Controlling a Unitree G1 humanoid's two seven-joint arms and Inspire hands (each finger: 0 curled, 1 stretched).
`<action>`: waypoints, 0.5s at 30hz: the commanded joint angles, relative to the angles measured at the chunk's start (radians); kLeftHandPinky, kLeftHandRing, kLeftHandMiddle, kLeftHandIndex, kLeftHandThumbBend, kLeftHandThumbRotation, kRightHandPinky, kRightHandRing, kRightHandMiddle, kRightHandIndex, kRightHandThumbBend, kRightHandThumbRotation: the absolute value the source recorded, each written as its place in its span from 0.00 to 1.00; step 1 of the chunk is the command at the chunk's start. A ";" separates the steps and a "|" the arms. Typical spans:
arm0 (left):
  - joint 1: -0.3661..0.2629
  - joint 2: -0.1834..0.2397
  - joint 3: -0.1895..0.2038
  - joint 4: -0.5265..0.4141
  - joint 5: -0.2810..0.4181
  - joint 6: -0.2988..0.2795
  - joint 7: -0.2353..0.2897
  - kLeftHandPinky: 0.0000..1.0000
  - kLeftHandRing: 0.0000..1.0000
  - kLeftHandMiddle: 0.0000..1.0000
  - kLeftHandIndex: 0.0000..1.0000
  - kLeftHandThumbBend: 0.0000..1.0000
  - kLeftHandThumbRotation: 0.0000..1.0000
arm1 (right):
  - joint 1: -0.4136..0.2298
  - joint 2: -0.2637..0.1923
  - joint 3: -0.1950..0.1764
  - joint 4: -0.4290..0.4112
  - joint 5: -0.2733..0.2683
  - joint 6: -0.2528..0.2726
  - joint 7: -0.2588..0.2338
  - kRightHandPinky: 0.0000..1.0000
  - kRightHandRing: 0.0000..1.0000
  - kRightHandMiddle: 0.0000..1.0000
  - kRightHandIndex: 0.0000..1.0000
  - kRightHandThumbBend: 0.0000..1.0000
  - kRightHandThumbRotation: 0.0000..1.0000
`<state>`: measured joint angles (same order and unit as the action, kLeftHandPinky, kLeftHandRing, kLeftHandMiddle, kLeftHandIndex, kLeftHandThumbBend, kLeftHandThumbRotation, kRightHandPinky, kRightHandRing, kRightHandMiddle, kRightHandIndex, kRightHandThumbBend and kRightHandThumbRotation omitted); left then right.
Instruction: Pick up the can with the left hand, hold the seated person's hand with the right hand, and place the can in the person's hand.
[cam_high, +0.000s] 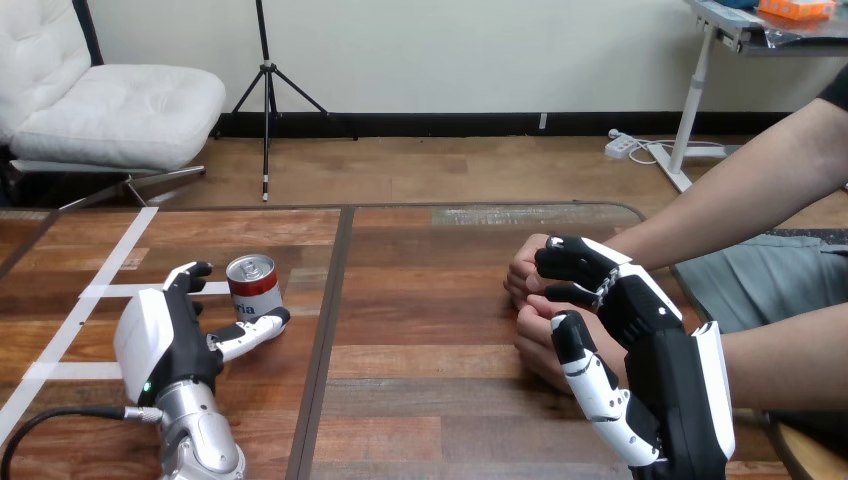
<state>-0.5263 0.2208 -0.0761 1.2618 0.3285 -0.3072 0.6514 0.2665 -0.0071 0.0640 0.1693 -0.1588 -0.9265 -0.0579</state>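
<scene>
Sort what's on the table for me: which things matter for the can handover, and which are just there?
Job: can; left hand, open beside it; right hand, half open in the air; person's hands.
Lying about: white tape on the table.

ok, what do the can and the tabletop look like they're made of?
The can: likely metal. Its lid is bare, shiny silver, and the body carries a glossy red and white label; paper or print, I cannot tell. The table: wood or wood-look planks, brown with visible grain and seams, satin sheen. Solid or laminate is unclear.
</scene>
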 joint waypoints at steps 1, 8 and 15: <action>-0.096 0.007 -0.004 -0.003 0.002 -0.022 -0.017 0.65 0.74 0.79 0.78 0.91 0.23 | -0.041 0.003 -0.003 -0.024 0.004 -0.018 -0.004 0.66 0.73 0.74 0.74 0.51 0.58; -0.102 0.002 -0.002 -0.003 0.000 -0.022 -0.032 0.64 0.73 0.78 0.78 0.92 0.25 | -0.042 0.006 0.000 -0.023 0.010 -0.015 -0.003 0.66 0.73 0.74 0.74 0.52 0.58; -0.108 -0.004 0.000 -0.004 -0.002 -0.022 -0.040 0.62 0.72 0.78 0.77 0.93 0.26 | -0.044 0.005 -0.001 -0.020 0.005 -0.016 -0.003 0.66 0.73 0.74 0.74 0.52 0.58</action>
<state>-0.5386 0.2190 -0.0733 1.2618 0.3259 -0.3082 0.6152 0.2665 -0.0062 0.0644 0.1693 -0.1589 -0.9265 -0.0582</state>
